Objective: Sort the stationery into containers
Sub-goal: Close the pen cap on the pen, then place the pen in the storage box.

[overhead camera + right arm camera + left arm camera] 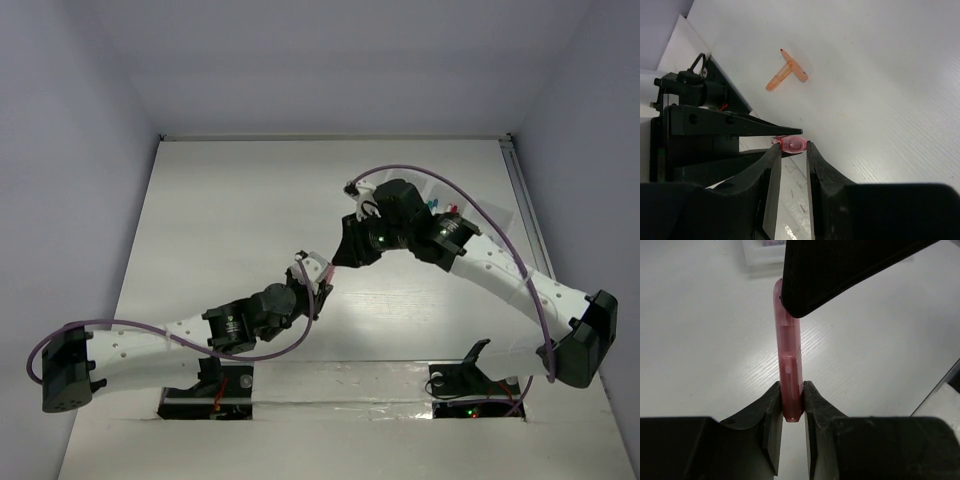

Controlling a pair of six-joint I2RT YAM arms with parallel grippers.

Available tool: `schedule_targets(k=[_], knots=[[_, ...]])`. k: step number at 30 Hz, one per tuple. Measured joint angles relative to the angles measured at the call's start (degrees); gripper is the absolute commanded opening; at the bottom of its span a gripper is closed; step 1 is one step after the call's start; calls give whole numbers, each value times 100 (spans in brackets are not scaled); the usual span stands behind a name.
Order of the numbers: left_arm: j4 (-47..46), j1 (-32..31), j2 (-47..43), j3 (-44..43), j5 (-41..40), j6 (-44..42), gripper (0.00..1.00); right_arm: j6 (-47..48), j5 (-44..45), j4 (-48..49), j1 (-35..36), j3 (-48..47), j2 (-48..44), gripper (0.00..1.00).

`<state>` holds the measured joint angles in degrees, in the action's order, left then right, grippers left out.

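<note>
Pink piece, the only one in view, is hanging raised off the white table, short of the tray and well apart from it. Its long axis is slanting upward and pointing away from the left gripper toward the tray. The left jaws are pinching its near end from both sides, and the right gripper is pinching its far, rounded end, so both arms are gripping the same piece end to end. In the left wrist view only a corner of the tray is showing, and what is lying inside is too blurred to tell. Two orange pieces are lying on the table, touching and crossing like a T; how far they are from the tray cannot be told. From above, two pen caps, one teal and one red, are peeking out just behind the right arm.
</note>
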<state>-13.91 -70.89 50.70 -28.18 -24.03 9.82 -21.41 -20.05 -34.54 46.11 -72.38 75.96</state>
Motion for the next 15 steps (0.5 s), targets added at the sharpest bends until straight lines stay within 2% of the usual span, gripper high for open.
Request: schedule_targets(k=[10,11,12,13,15], knots=[[1012,50,59,-118,-50,-74,0,-542,702,1305,542,992,-140,0],[1023,55,70,-133,-48,-68,4,-575,820,1318,566,1001,-162,0],[1010,61,79,-155,-46,-52,11,-601,914,1316,579,999,-197,0],[946,66,81,-164,-44,-35,31,-629,1021,1307,584,994,-254,0],[590,74,74,-168,-9,-11,57,-671,1224,1255,577,957,-374,0]])
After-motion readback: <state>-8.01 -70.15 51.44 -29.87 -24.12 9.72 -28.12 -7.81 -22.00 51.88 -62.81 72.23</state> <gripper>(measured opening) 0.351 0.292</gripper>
